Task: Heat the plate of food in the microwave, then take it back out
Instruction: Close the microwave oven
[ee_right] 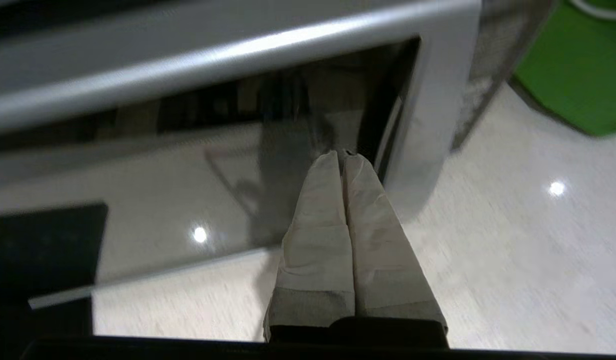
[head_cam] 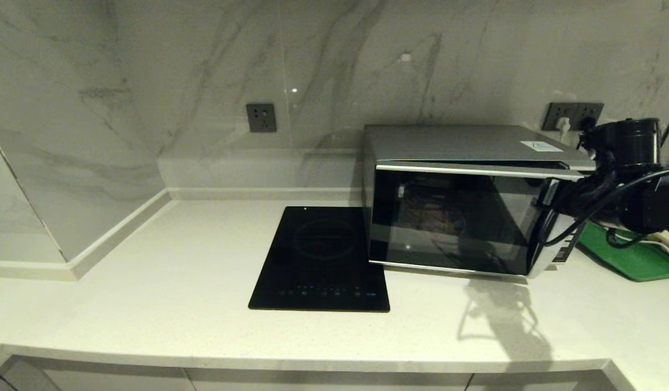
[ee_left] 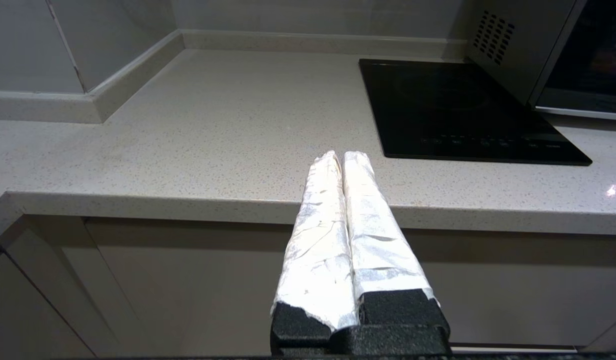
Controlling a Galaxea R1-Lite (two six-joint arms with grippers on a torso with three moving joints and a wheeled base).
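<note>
Head view: microwave (head_cam: pixel 464 201) is sitting on the tabletop (head_cam: pixel 149 282), door slightly ajar, beside a black hob (head_cam: pixel 323 260); plate of food is not discernible behind the dark glass. Left wrist view: left gripper (ee_left: pixel 342 159) is hanging at the tabletop edge, fingers pressed together, empty. Right wrist view: right gripper (ee_right: pixel 344 159) is pointing at the door's right edge, closed, empty; green tray (ee_right: pixel 578 70) nearby.
</note>
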